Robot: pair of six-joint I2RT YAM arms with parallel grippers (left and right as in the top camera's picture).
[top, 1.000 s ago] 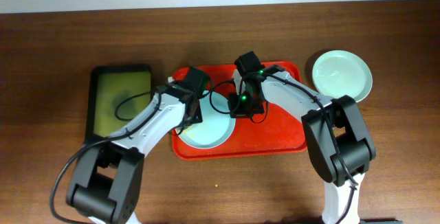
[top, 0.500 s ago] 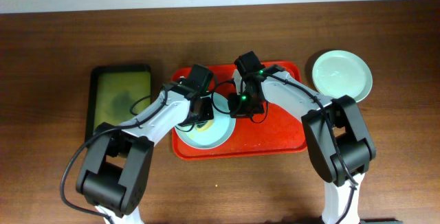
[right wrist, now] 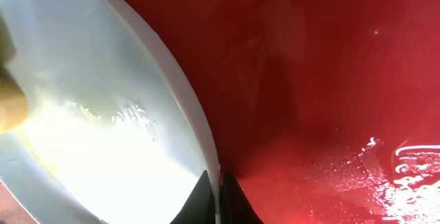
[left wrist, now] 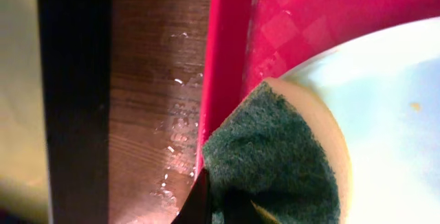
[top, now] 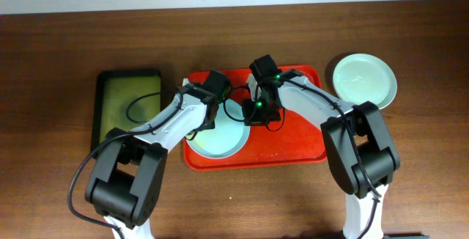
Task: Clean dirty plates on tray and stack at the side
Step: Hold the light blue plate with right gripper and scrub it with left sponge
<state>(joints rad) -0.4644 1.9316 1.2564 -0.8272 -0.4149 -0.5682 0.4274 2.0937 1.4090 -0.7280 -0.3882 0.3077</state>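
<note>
A pale mint-blue plate (top: pixel 223 138) lies in the left half of the red tray (top: pixel 297 140). My left gripper (top: pixel 207 118) is shut on a green sponge with a yellow back (left wrist: pixel 275 159) and presses it on the plate's left rim (left wrist: pixel 392 114), by the tray's left wall (left wrist: pixel 227 59). My right gripper (top: pixel 254 114) is shut on the plate's right rim (right wrist: pixel 206 148), one finger on each side (right wrist: pixel 220 195). The wet plate face (right wrist: pixel 89 114) shows faint yellowish streaks. Another pale plate (top: pixel 364 80) rests on the table to the right of the tray. I see no third plate.
A black-rimmed olive-green tray (top: pixel 128 107) lies left of the red tray, its edge in the left wrist view (left wrist: pixel 75 80). A wet strip of brown table (left wrist: pixel 155 93) lies between them. The red tray floor (right wrist: pixel 330 80) is wet on the right.
My left gripper has slid the sponge over the plate's left part, first right and then back toward the tray's left wall. The right gripper and the plate have not moved.
</note>
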